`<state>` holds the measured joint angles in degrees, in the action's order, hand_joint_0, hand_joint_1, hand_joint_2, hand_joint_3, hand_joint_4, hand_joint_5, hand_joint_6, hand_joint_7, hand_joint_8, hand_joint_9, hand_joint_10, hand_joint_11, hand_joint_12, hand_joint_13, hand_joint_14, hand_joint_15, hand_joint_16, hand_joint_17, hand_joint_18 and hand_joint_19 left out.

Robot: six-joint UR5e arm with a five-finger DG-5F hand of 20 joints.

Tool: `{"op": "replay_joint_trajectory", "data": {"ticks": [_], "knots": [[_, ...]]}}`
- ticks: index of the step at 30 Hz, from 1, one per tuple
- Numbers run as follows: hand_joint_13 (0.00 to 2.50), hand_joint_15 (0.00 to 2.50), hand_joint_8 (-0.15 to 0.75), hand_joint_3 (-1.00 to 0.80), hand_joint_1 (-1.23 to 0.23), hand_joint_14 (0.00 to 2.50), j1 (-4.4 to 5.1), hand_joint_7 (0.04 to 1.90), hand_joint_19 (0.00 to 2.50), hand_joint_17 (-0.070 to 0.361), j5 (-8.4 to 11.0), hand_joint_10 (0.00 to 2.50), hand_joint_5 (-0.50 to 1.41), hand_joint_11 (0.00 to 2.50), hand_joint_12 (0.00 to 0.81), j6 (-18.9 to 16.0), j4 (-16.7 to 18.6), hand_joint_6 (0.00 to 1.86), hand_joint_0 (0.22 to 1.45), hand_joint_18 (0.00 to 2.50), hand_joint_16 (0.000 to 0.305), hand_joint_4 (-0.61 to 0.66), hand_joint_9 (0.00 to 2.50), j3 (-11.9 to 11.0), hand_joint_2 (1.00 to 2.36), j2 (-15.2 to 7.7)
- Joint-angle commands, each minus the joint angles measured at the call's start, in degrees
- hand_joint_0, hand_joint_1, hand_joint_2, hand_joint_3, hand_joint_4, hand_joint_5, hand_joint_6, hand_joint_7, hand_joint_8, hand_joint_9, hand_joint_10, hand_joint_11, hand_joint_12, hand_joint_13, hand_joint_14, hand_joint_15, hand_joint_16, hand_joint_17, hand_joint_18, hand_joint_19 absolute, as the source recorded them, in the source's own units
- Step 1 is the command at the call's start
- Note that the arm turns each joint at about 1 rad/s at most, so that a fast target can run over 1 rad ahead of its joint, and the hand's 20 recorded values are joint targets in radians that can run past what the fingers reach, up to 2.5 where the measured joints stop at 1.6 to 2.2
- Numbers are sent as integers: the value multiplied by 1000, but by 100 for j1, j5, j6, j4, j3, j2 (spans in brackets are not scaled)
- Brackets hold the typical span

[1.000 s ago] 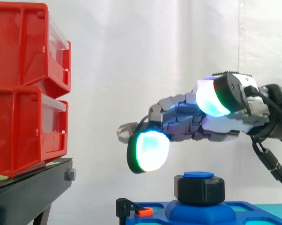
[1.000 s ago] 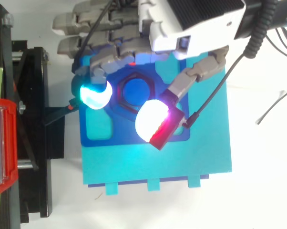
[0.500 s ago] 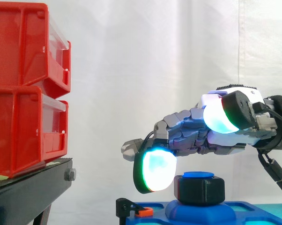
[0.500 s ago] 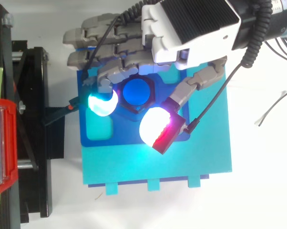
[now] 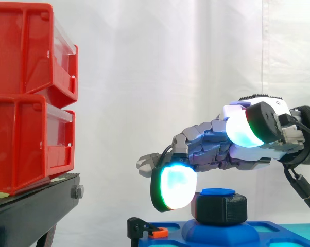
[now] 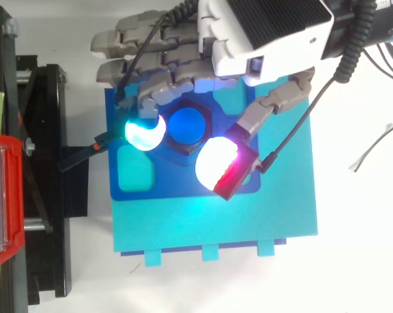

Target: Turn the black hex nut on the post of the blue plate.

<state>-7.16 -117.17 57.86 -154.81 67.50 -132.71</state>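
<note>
The black hex nut (image 5: pixel 222 209) sits on the blue post (image 6: pixel 187 125), whose cap shows just above the nut in the side view. The post rises from a raised boss at the middle of the blue plate (image 6: pixel 183 188). The plate lies on a cyan board (image 6: pixel 216 225), and the board lies on the white desk (image 6: pixel 360 248).

The robot hand (image 6: pixel 262 32) is above the plate, reaching in from the right in the side view. Its finger and thumb are apart, one on each side of the nut, and they are not clamped on it. One finger bends down, and its cyan-glowing pad (image 5: pixel 176 187) hangs at nut height, just beside the nut's left face. Whether pad and nut touch cannot be told. The thumb pad (image 6: pixel 217 163), glowing white and red, lies off the nut's opposite corner in the top view. In the side view it stands well above the nut. The other fingers reach out over the plate's far edge.

A black clamp with an orange tab (image 5: pixel 159 232) is at the plate's left edge. Stacked red bins (image 5: pixel 26 98) stand on a black stand (image 5: pixel 31 206), well apart to the left.
</note>
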Motion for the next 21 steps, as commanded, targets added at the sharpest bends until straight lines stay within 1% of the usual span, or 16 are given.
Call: {"op": "replay_joint_trajectory", "data": {"ticks": [1, 8, 15, 21], "knots": [[39, 0, 259, -500, -239, 0, -40, 935, 134, 108, -34, 0, -189, 0, 350, 15, 3, 504, 513, 0, 48, 292, 265, 0, 1000, -1], [42, 0, 259, -500, -240, 0, -93, 936, 134, 108, -61, 0, -188, 0, 350, 59, 126, 504, 513, 0, 48, 291, 264, 0, 1000, -1], [40, 0, 258, -500, -240, 0, -145, 940, 135, 108, -192, 0, -187, 0, 350, 68, 126, 504, 513, 0, 48, 290, 264, 0, 1000, -1], [41, 0, 259, -500, -242, 0, -216, 938, 135, 108, -307, 0, -187, 0, 351, 68, 126, 504, 513, 0, 48, 296, 264, 0, 1000, -1]]}}
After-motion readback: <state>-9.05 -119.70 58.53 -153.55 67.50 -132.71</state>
